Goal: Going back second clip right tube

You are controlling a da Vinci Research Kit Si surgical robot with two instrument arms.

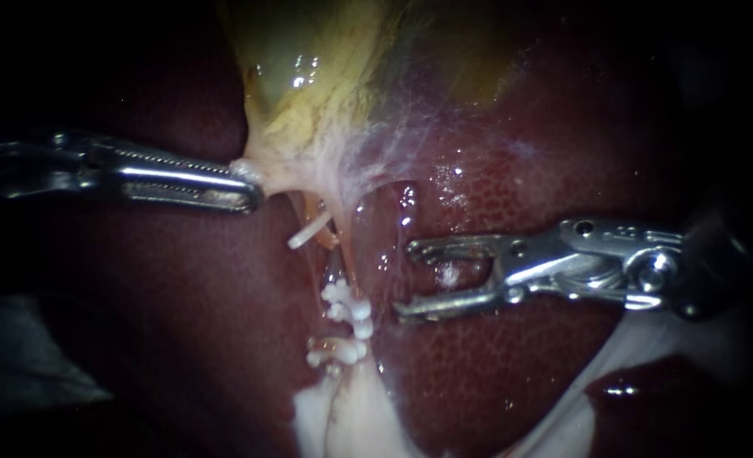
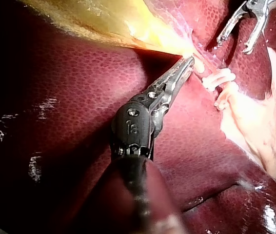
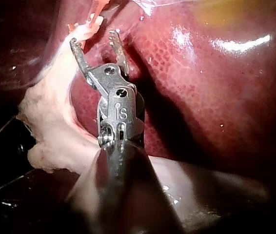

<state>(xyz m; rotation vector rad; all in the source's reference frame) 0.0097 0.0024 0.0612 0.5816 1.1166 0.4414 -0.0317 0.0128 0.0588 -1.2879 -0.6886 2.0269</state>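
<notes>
Right tool [image 1: 404, 282] just beside clips [image 1: 348, 307]

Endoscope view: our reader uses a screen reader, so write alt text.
The steel left instrument grips the pale lower end of the yellowish gallbladder; the steel right instrument holds empty jaws open beside white clips on a thin tube, over dark red liver.

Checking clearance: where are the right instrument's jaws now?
Endoscope view, right of centre: the right instrument sits open over the liver, just right of the white clips.

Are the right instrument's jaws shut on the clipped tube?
No, the right instrument has its jaws open and empty, apart from the clips.
</notes>
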